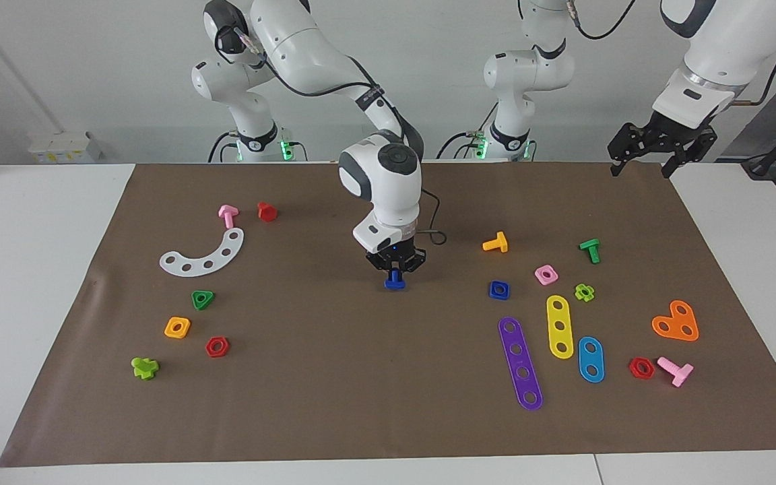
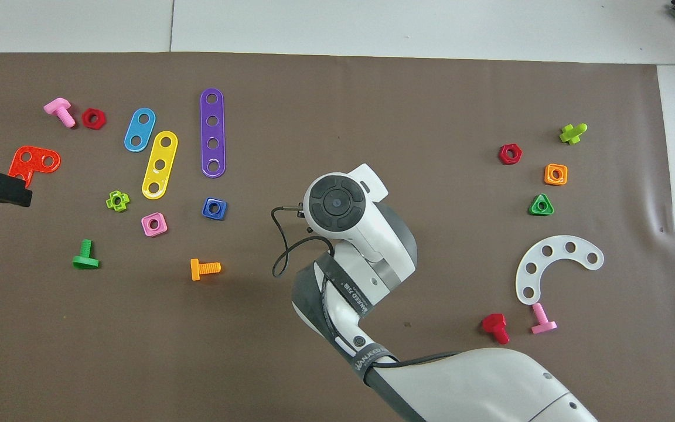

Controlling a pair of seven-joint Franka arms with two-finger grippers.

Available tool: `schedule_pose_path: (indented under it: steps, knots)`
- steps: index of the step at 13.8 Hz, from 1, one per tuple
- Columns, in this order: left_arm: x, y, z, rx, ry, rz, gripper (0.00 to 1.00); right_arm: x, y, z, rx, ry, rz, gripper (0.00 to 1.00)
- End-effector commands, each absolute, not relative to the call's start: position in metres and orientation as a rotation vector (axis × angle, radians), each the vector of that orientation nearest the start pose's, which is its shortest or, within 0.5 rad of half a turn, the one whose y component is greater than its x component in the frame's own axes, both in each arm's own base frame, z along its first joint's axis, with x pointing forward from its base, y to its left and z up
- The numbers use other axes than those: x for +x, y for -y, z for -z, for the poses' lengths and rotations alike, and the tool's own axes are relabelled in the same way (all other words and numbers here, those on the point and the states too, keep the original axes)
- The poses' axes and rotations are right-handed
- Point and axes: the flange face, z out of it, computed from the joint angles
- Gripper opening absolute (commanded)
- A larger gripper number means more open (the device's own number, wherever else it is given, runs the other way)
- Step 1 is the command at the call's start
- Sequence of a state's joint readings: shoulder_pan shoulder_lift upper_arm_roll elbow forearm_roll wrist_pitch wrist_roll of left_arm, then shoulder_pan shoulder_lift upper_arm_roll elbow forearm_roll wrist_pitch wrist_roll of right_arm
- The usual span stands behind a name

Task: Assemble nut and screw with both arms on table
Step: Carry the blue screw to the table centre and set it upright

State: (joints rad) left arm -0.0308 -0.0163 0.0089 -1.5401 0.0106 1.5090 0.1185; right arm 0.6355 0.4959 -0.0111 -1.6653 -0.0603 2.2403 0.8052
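White surface (image 1: 38,283) under a broad brown mat (image 1: 374,404), matte and flat apart from faint creases at the right arm's end, strewn with small glossy plastic parts.

Right fingers (image 1: 390,268) pinched together on the screw (image 1: 395,283), over the middle of the mat. Grips the stubby shaft from above, so the flat triangular head hangs downward, very low to the mat; cannot tell whether touching it. Probably carries it to the centre because both arms reach there. Seems a fair grip for transport but an awkward one for threading, since it covers the shaft.

Farther out from those fingers, toward the left arm's end: the nut (image 1: 499,289), lying flat on the mat with nothing on it. Dark blue like the screw, square with rounded corners, round hole facing up. Sits well apart from both sets of fingers, roughly between them. Has an orange bolt (image 1: 496,242) near it, a pink square nut (image 1: 545,274) beside it and a long purple strip (image 1: 520,364) just by it, so calls for a careful pick. Looks light and slick, likely to slide if nudged.

Farthest off: left fingers (image 1: 671,162), spread apart and holding nothing, raised over the mat's side edge at the left arm's end. Waits there, presumably for the nut.
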Motion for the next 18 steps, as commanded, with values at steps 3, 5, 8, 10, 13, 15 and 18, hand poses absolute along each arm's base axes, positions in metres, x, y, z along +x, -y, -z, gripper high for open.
schedule_pose_path:
  steps: [3,5,8,10,13,15,18]
  knots:
    - [0.532,0.008,-0.644,-3.122,-0.203,-0.039,1.00,0.546,-0.392,-0.316,-3.129,-0.244,0.162,0.00]
    - [0.533,0.008,-0.644,-3.122,-0.203,-0.025,1.00,0.547,-0.390,-0.316,-3.129,-0.250,0.159,0.00]
    - [0.535,0.012,-0.645,-3.121,-0.215,-0.011,1.00,0.546,-0.389,-0.314,-3.129,-0.257,0.157,0.99]
    - [0.536,0.016,-0.646,-3.120,-0.222,-0.001,1.00,0.546,-0.389,-0.314,-3.129,-0.257,0.157,1.00]
    - [0.538,0.017,-0.646,-3.119,-0.227,0.016,1.00,0.549,-0.387,-0.334,-3.111,-0.265,0.186,1.00]
    - [0.537,0.018,-0.645,-3.119,-0.227,0.016,1.00,0.553,-0.375,-0.367,-3.088,-0.291,0.228,1.00]
    - [0.544,0.025,-0.642,-3.115,-0.242,0.081,1.00,0.574,-0.331,-0.412,-3.049,-0.373,0.290,1.00]
